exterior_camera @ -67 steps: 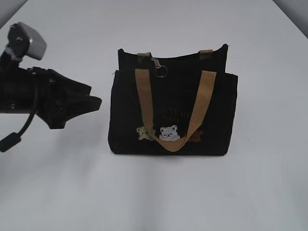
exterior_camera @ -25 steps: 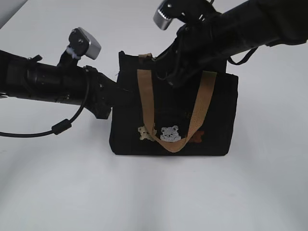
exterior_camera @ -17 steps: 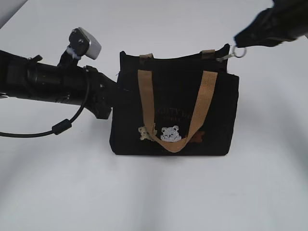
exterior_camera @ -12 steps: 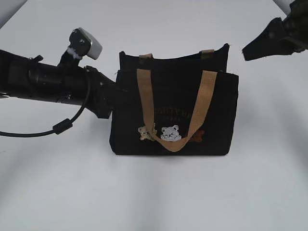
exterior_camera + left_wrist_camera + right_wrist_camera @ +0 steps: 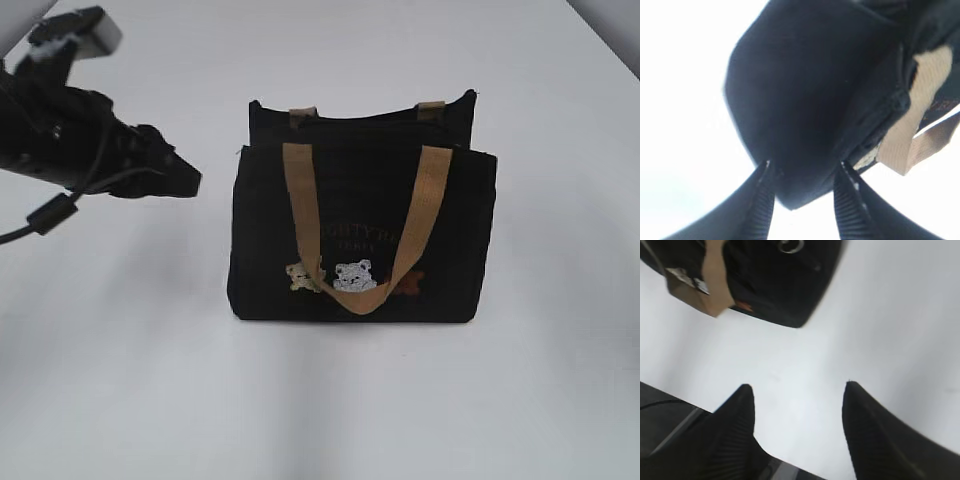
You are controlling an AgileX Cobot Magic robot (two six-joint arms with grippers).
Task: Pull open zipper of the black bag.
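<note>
Left gripper drawn back from black bag, fingers parted, right gripper spread over table, boxy tote upright, tan straps, bear patches, zipper ring at its end.

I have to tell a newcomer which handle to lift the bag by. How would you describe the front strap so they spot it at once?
Find the black bag standing upright on the white table. On its front face hangs a tan webbing strap forming a U, its bottom loop resting by the little bear patches. Unlike the two short tan tabs at the rear top edge, it is long and drapes down the front.
</note>
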